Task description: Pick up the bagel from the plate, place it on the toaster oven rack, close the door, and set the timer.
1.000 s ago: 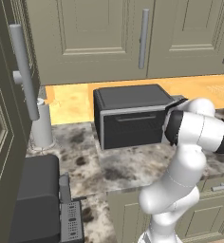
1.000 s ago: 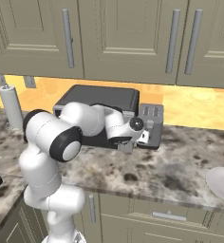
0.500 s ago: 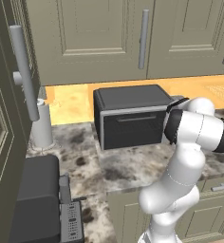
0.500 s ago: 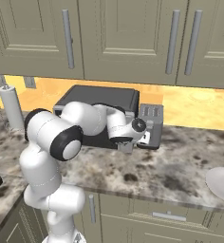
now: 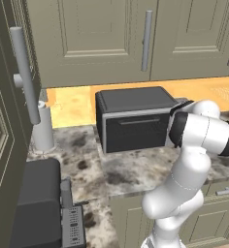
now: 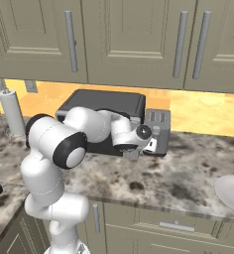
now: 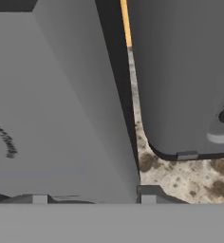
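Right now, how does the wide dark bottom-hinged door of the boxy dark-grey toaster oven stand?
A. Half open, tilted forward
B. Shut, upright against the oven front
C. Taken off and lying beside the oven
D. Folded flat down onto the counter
B: in the left base view the dark door with its slim silver handle bar stands upright and flush in the front of the boxy dark-grey toaster oven.

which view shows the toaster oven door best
The left base view: the door faces the camera, shut, handle bar visible. In the right base view the arm covers most of it. The hand view is too close to tell the door.
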{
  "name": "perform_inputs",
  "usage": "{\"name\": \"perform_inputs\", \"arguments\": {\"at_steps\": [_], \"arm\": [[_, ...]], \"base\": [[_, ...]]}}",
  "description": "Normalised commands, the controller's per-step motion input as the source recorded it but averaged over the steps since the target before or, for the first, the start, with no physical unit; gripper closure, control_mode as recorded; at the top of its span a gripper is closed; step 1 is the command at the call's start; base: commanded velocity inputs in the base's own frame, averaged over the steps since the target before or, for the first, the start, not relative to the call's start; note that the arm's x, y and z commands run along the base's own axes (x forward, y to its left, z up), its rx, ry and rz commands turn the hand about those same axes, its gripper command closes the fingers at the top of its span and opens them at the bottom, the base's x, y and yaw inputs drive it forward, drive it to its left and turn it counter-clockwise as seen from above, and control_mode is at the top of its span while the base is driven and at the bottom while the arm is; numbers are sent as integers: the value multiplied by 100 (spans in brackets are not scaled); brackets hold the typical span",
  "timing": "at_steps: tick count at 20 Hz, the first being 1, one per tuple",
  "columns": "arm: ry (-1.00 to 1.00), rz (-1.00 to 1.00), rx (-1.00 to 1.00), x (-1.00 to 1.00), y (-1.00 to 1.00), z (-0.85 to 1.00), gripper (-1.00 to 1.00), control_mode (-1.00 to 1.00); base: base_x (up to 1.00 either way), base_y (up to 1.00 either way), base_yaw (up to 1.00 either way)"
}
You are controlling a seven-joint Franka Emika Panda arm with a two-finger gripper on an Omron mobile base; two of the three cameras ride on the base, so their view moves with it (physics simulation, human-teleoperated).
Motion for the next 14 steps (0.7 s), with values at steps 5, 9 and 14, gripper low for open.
{"name": "perform_inputs", "arguments": {"at_steps": [5, 9, 14], "arm": [[39, 27, 55, 3, -96, -77, 100, -100], [40, 31, 58, 0, -85, -84, 100, -100], [41, 31, 62, 0, -81, -84, 100, -100]], "base": [[0, 0, 0], [0, 0, 0], [0, 0, 0]]}}
